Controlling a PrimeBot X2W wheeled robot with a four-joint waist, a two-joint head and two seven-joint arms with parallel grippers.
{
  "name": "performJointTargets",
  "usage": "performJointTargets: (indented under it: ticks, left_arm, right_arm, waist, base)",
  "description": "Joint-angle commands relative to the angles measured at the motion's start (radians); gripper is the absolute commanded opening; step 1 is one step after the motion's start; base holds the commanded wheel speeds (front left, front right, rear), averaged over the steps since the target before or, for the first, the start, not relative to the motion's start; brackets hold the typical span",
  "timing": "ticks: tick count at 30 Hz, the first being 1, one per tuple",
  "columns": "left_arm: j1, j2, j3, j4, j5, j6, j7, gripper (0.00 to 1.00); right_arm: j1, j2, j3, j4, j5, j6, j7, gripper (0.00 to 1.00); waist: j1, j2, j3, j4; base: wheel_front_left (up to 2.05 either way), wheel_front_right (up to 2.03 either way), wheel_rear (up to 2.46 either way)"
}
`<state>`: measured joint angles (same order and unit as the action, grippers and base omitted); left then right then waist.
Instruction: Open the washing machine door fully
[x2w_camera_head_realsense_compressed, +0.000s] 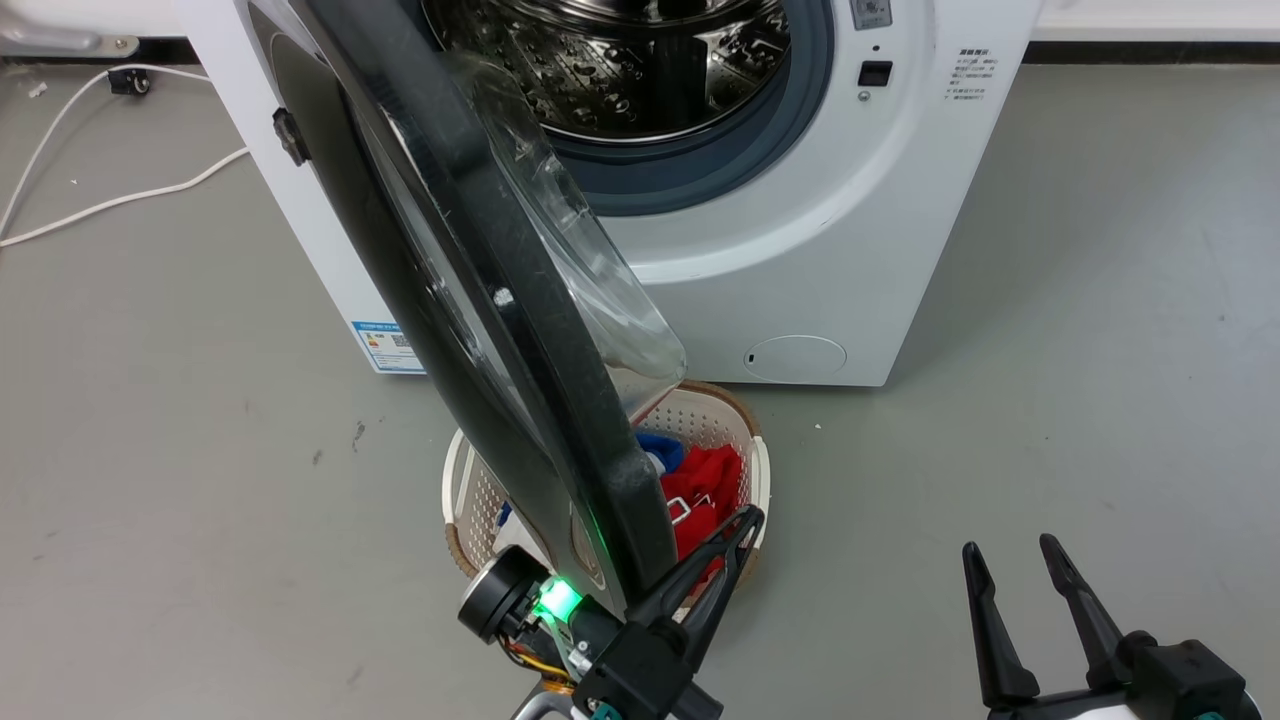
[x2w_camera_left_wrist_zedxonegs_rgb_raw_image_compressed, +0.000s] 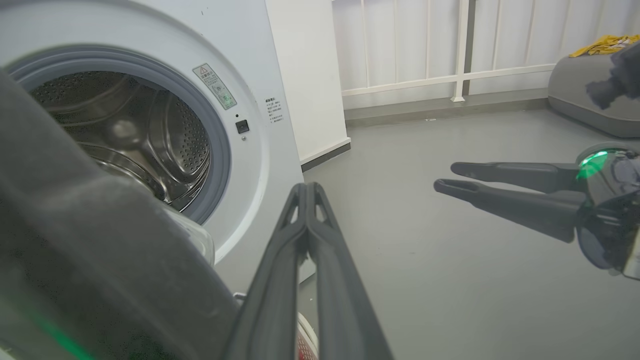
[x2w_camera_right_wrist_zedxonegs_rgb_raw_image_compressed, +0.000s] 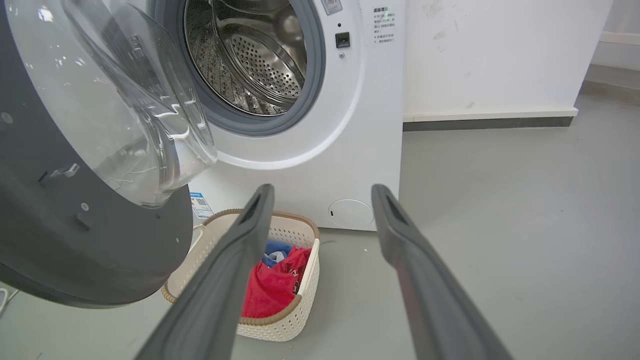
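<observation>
The swung-out washing machine door (x2w_camera_head_realsense_compressed: 510, 330) overhangs the laundry basket (x2w_camera_head_realsense_compressed: 700, 420); bare floor (x2w_camera_head_realsense_compressed: 1050, 400) lies open right of it

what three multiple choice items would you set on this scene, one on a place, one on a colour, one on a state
1. Where is the basket relative to the washing machine?
A) on top of it
B) on the floor in front of it
C) inside its drum

2. What colour is the biggest cloth in the basket?
A) red
B) yellow
C) green

3. How is the right hand?
A) shut on the cloth
B) open, holding nothing
C) shut tight on nothing

Answers:
1 B, the basket stands on the grey floor before the machine's front.
2 A, red cloth makes up most of what lies in it.
3 B, its two fingers stand apart with only floor between them.
</observation>
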<state>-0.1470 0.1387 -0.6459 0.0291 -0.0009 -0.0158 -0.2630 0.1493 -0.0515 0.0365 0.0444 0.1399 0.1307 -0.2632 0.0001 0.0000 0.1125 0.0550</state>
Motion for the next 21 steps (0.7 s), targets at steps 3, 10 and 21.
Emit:
performJointTargets:
  ticks: [3,10,21]
  left_arm:
    - [-0.003,-0.003,0.015,0.009,-0.012,0.016,-0.003,0.00]
    - [0.032,0.001,0.058,0.025,-0.032,0.049,-0.002,0.00]
    - [0.096,0.031,0.153,0.011,-0.054,0.099,0.001,0.00]
  right_arm:
    - [-0.012,0.002,-0.003,0.008,0.000,0.000,-0.002,1.00]
    - [-0.003,0.002,-0.004,0.016,0.002,0.000,-0.002,1.00]
    - [0.018,0.002,-0.002,0.018,0.005,0.000,-0.002,1.00]
  waist:
    - [-0.0001,0.0000,0.007,0.006]
    - [-0.0001,0.0000,-0.005,0.030]
    - [-0.0001,0.0000,-0.023,0.073]
  base:
    - [0.00,0.00,0.00]
    - [0.00,0.00,0.00]
    - [0.00,0.00,0.00]
